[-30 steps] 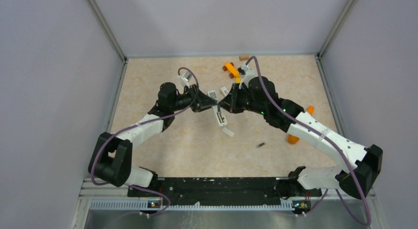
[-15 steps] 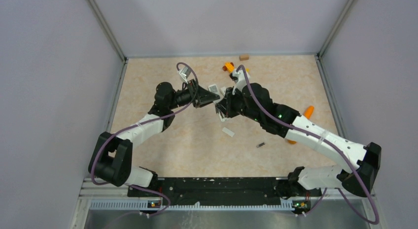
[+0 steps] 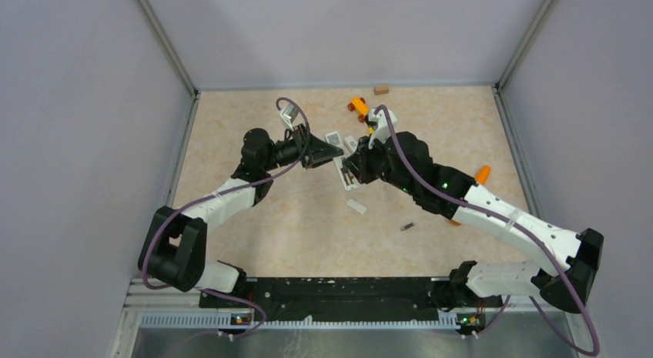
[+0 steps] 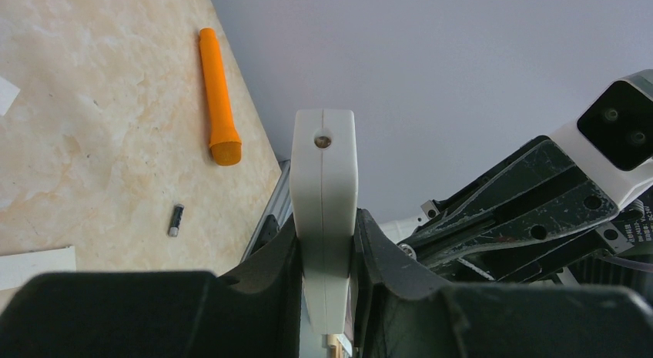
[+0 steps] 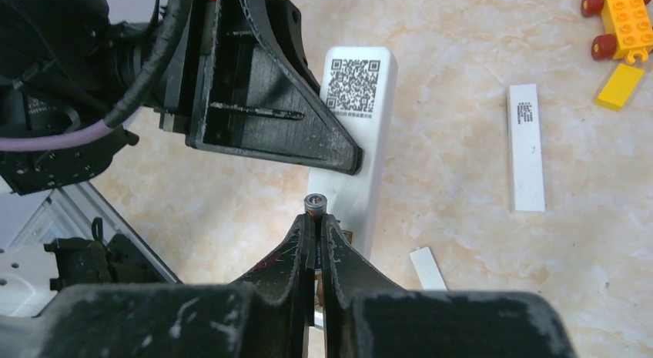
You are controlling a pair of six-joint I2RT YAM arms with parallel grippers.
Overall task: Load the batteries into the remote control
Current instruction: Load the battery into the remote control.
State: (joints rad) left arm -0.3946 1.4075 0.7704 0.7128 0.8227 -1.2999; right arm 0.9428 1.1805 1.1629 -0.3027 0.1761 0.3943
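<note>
The white remote control (image 4: 323, 189) is clamped edge-up, one battery (image 5: 313, 202) pinched beside it, the other battery (image 4: 175, 220) lying apart.

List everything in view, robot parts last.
remote control: one, white, held by left gripper.
batteries: two, dark; one in right gripper, one loose on table.
back cover: one, white, flat on table.
small strip: one, white, near remote control.
marker: one, orange, table's right side.
toy car: one, yellow, red wheels, far side.
wooden block: one, tan, far edge.
left gripper: black, shut on remote control.
right gripper: black, shut on a battery.
</note>
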